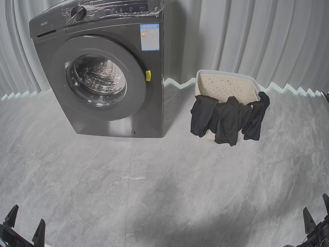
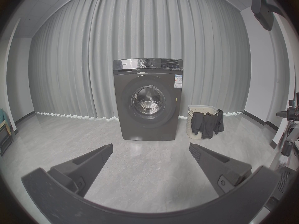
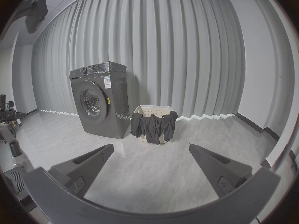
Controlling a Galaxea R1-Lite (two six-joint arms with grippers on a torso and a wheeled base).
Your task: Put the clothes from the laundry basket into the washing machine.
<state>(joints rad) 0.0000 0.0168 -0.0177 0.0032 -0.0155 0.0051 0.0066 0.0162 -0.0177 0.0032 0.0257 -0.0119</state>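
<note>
Evidently at the very start of the job, judging by the layout. Dark grey front-loading washing machine (image 1: 102, 69) at the back-left of the pale marble-look tiled floor (image 1: 164, 189), against the pleated grey curtain (image 1: 257, 28). Round porthole door (image 1: 97, 78) seemingly flush with the front, so probably shut. Just to its right, parted from it by a strip of bare floor: cream perforated plastic laundry basket (image 1: 226, 83), black clothes (image 1: 228, 120) draped over its near rim and hanging down the front wall, not touching the machine. Nothing of the load in the drum, as far as can be made out through the glass.

Left gripper (image 2: 150, 145) low by the near-left edge of the floor, fingers spread wide, holding nothing. Right gripper (image 3: 150, 145) low by the near-right edge, likewise splayed and empty. Both well apart from basket and machine.

Next, by my reckoning: close the distance first, then either pull the door open or pinch a hanging fold at the basket's near rim. Wide open floor between here and the targets. Tight spots: gap between machine side and basket, curtain right behind both, and the door's swing, hinge side unclear.
</note>
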